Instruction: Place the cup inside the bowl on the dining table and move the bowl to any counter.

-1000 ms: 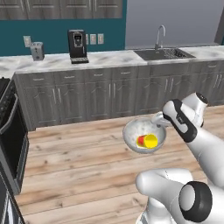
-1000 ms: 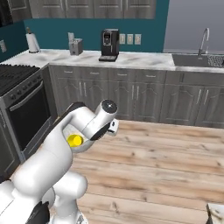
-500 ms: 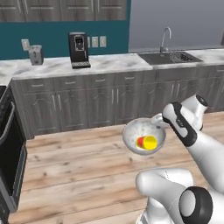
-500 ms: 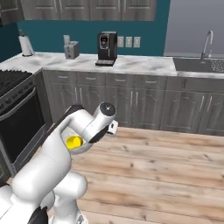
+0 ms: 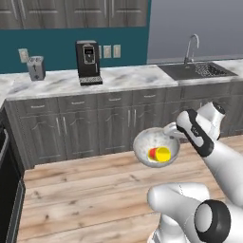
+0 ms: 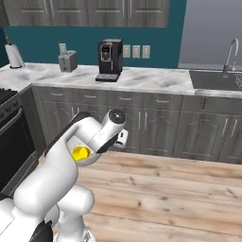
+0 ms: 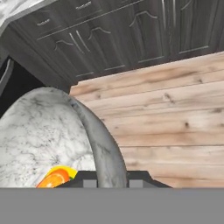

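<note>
The speckled grey-white bowl (image 5: 144, 142) hangs in the air above the wooden floor, in front of the cabinets. My gripper (image 5: 173, 129) is shut on its right rim. The yellow cup (image 5: 160, 154) with its red part lies on its side in the bowl. In the hand view the bowl's rim (image 7: 101, 144) runs between my fingertips, where my gripper (image 7: 109, 178) pinches it, and the cup (image 7: 56, 176) peeks out at the bottom. From the right, the cup (image 6: 81, 152) shows beside the arm, near my gripper (image 6: 121, 139). The counter (image 5: 118, 78) stretches ahead. The dining table is out of view.
On the counter (image 6: 146, 79) stand a black coffee machine (image 5: 88, 62), a toaster (image 5: 35, 68) and a paper towel roll (image 6: 13, 56). A sink with faucet (image 5: 195, 69) lies at the right. A black stove (image 6: 10, 130) stands at the left. Wooden floor (image 5: 80, 194) lies below.
The counter has come nearer, so the base camera has moved. The bowl with the cup stays held in the same place relative to the arm.
</note>
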You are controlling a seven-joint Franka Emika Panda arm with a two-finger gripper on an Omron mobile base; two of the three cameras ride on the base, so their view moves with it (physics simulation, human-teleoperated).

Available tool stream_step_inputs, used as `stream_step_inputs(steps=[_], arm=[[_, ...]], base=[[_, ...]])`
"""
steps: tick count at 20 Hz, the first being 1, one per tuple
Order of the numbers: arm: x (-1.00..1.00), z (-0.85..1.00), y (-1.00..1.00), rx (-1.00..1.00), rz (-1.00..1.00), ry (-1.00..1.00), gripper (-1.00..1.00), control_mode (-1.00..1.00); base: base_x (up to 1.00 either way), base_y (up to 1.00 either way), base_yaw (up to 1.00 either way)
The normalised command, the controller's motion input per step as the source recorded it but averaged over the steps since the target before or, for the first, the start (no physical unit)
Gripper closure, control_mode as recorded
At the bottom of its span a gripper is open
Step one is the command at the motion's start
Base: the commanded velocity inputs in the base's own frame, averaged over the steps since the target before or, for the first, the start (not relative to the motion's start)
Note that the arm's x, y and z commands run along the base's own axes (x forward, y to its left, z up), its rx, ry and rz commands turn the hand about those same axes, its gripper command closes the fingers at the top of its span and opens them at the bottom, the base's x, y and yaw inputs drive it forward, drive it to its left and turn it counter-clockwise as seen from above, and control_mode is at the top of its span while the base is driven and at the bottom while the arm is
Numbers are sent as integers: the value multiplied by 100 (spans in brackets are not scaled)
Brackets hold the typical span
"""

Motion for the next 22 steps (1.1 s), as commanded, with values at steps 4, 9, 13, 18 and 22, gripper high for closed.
stream_step_inputs(steps=[4,9,13,18,22], arm=[[0,0,0,0,0,0,100,100],[0,0,0,0,0,0,100,100],[0,0,0,0,0,0,100,100],[0,0,0,0,0,0,100,100],[0,0,0,0,0,0,100,100]], base=[[90,0,0],[87,0,0],[80,1,0],[62,1,0],[58,0,0]])
